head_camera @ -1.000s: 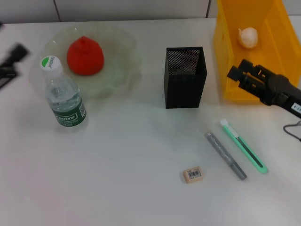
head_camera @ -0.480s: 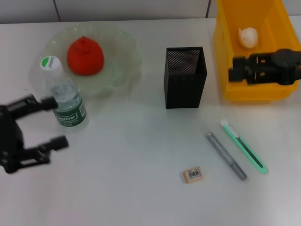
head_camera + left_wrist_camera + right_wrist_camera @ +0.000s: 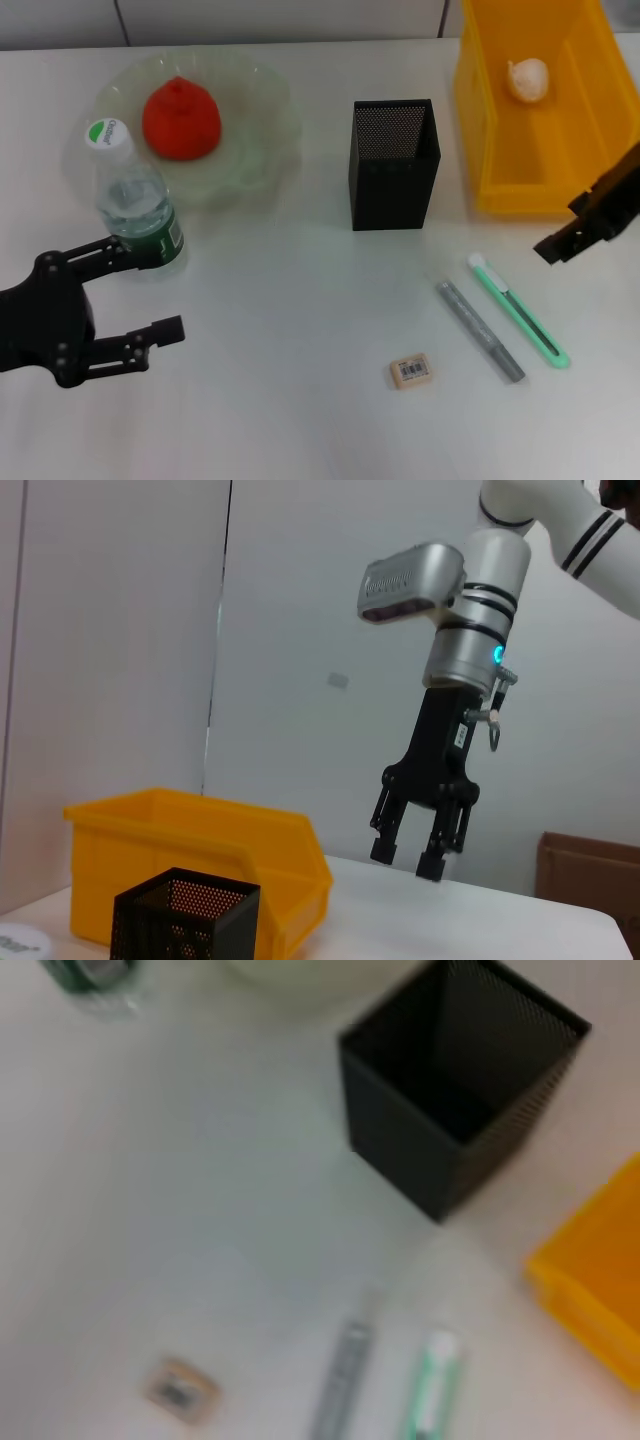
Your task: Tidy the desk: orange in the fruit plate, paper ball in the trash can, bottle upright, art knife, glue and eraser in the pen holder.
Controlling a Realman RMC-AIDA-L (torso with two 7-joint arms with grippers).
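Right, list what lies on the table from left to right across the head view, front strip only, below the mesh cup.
Black left gripper → small beige eraser with a barcode sticker → slim grey glue stick → mint-green art knife → black right gripper.

Seen from my head, the desk [image 3: 300,420] is lit brightly and evenly from above, so shadows are faint and short, with only a soft one at the foot of the pen holder [image 3: 393,190], and the pale fruit plate [image 3: 262,160] nearly washes into the white top. My left gripper [image 3: 165,292] reads as a flat black shape with little surface detail. My right wrist view is smeared all over, the eraser [image 3: 180,1392] a soft blob, while my left wrist view is crisp, the right gripper [image 3: 407,860] dark against a plainly lit wall.
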